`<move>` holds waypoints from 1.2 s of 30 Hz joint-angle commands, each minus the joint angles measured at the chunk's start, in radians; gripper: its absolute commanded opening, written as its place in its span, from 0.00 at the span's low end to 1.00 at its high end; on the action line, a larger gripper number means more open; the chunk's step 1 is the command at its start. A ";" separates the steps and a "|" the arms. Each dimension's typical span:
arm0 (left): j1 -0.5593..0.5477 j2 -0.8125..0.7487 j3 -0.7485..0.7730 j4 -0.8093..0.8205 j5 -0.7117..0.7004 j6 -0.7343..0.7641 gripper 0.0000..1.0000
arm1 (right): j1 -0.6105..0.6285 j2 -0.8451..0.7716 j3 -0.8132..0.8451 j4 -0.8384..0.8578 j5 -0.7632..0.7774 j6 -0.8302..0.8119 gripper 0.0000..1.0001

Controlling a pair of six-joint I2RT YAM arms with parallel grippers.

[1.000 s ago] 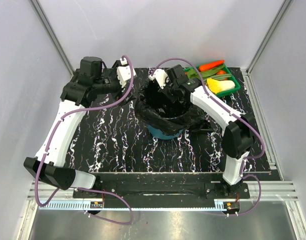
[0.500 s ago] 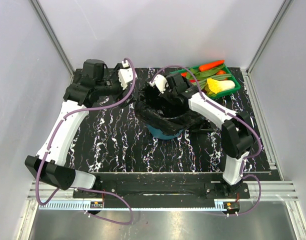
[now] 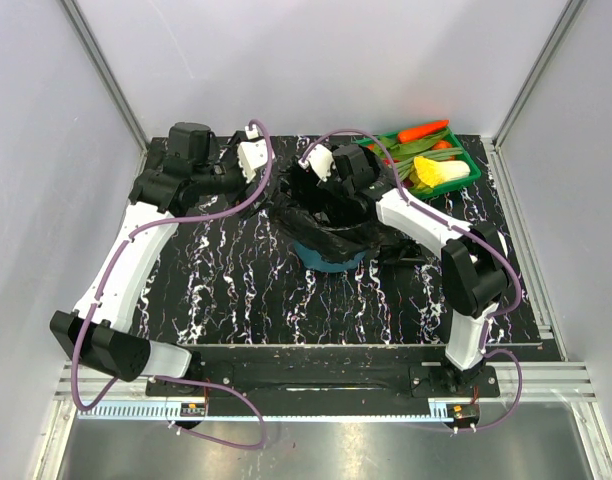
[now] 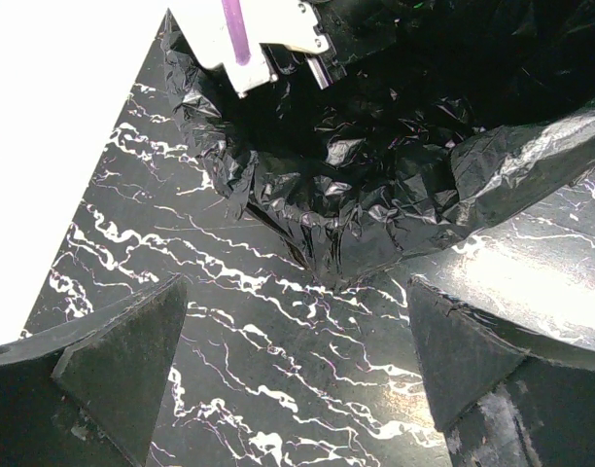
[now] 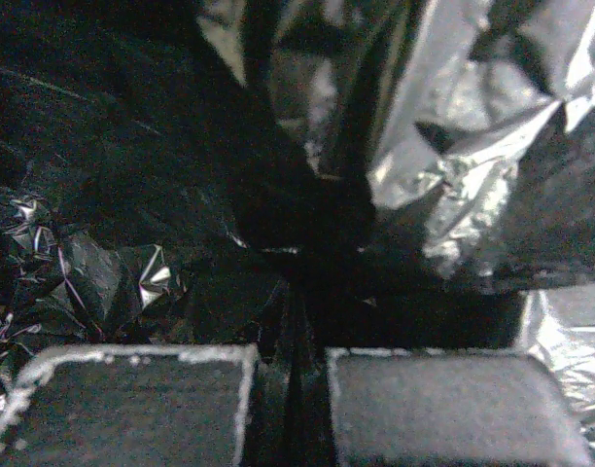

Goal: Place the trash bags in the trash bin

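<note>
The teal trash bin (image 3: 329, 259) stands mid-table, and only its near wall shows. A glossy black trash bag (image 3: 321, 222) is draped over its mouth and spills onto the table at the back left. My right gripper (image 3: 324, 186) hangs over the bin's far rim, shut on a fold of the trash bag (image 5: 307, 209); the film runs between its pads (image 5: 132, 399). My left gripper (image 3: 267, 170) sits just left of the bag, open and empty. Its fingers (image 4: 122, 360) stand wide over bare table, with the crumpled trash bag (image 4: 375, 165) just ahead.
A green tray (image 3: 468, 172) of vegetables stands at the back right corner. More black film (image 3: 406, 243) trails on the table right of the bin. Grey walls and metal posts close in the sides. The table top is black with white veins (image 4: 278, 341).
My right gripper has moved only a little over the bin, and about as much teal shows. The left gripper has sunk a little.
</note>
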 commanded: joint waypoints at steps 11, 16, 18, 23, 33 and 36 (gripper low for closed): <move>0.003 -0.022 0.041 0.044 -0.011 0.009 0.99 | 0.004 -0.160 0.065 -0.239 -0.180 0.108 0.29; 0.003 -0.010 0.051 0.048 -0.013 0.001 0.99 | 0.004 -0.207 0.135 -0.326 -0.219 0.154 0.41; 0.003 -0.009 0.051 0.059 -0.022 -0.011 0.99 | 0.004 -0.220 0.169 -0.354 -0.219 0.173 0.44; 0.007 -0.003 0.046 0.142 -0.094 -0.095 0.99 | 0.004 -0.256 0.249 -0.389 -0.164 0.220 0.50; 0.087 -0.012 -0.009 0.372 -0.192 -0.370 0.99 | 0.001 -0.327 0.364 -0.423 0.019 0.304 0.73; 0.125 -0.025 -0.041 0.433 -0.197 -0.440 0.99 | -0.011 -0.358 0.352 -0.414 0.069 0.311 0.82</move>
